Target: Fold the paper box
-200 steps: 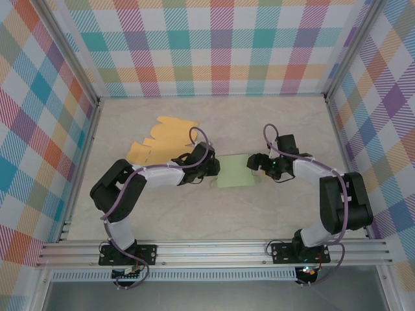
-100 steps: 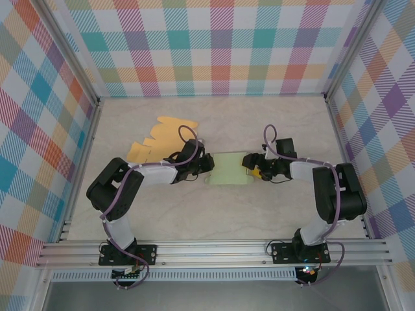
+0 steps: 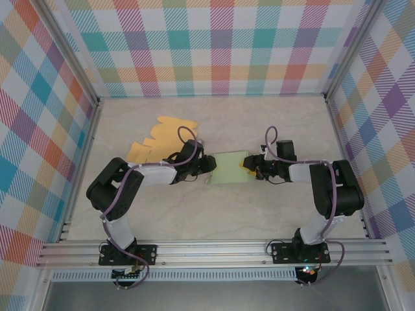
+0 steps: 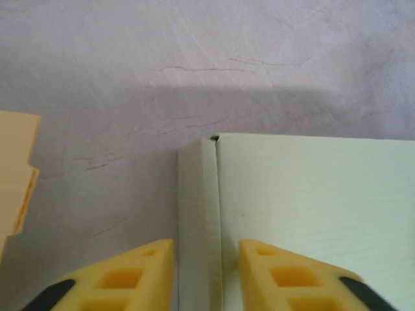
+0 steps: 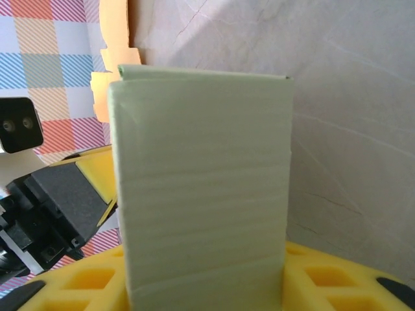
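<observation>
The pale green paper box (image 3: 228,170) lies mostly flat in the middle of the table. My left gripper (image 3: 206,166) is at its left edge. In the left wrist view the yellow fingers (image 4: 139,272) stand apart, either side of a narrow folded flap (image 4: 198,214) of the box (image 4: 311,207). That gripper (image 4: 207,265) is open, with a gap on the right of the flap. My right gripper (image 3: 249,167) is at the box's right edge. In the right wrist view a raised green panel (image 5: 201,162) sits between its yellow fingers (image 5: 87,278), and this gripper (image 5: 204,275) is still closing on it.
An orange cut-out paper sheet (image 3: 161,138) lies flat behind and left of the left gripper, and its edge shows in the left wrist view (image 4: 16,175). Checked walls (image 3: 214,45) enclose the table on three sides. Marbled tabletop (image 3: 214,214) lies in front of the box.
The left jaws have parted from nearly shut. The right jaws have narrowed onto the box's right edge. The box and both grippers shifted slightly left.
</observation>
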`<state>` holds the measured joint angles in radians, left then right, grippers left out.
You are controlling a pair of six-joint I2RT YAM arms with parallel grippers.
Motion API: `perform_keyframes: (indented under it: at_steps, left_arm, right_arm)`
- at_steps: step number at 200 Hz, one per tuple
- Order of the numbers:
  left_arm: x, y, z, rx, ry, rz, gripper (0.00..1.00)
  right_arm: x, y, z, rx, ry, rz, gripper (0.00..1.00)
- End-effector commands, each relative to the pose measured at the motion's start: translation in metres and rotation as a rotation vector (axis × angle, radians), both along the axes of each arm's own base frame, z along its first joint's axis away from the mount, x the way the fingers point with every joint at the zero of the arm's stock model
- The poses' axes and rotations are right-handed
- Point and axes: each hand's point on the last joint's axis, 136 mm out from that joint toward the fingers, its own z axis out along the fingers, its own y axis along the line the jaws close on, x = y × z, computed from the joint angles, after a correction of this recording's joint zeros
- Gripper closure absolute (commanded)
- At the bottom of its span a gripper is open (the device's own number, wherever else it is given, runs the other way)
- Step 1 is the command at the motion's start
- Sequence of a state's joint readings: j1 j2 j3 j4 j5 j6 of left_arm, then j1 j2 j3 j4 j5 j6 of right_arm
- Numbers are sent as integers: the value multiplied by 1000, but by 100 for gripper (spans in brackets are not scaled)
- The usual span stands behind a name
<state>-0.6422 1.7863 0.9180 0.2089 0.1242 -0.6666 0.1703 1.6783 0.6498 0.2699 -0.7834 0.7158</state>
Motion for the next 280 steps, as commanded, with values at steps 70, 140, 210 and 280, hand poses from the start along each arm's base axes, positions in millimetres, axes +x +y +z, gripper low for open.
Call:
perform_keyframes:
  at_steps: [70,140,210,280]
  left_arm:
    - [-28,35,128,-27,-507,-105,19]
    - [-146,38,151,221,-1181,-690,0]
    - [-147,19,121,637,-1275,-826,0]
    - [-122,3,140,698,-1379,-733,0]
  right_arm:
    - [-18,-2,42,57,64,-23,58]
    - [-51,-2,86,138,153,29,57]
    - [-73,4,119,245,245,78,55]
    - [-85,4,124,259,283,107,55]
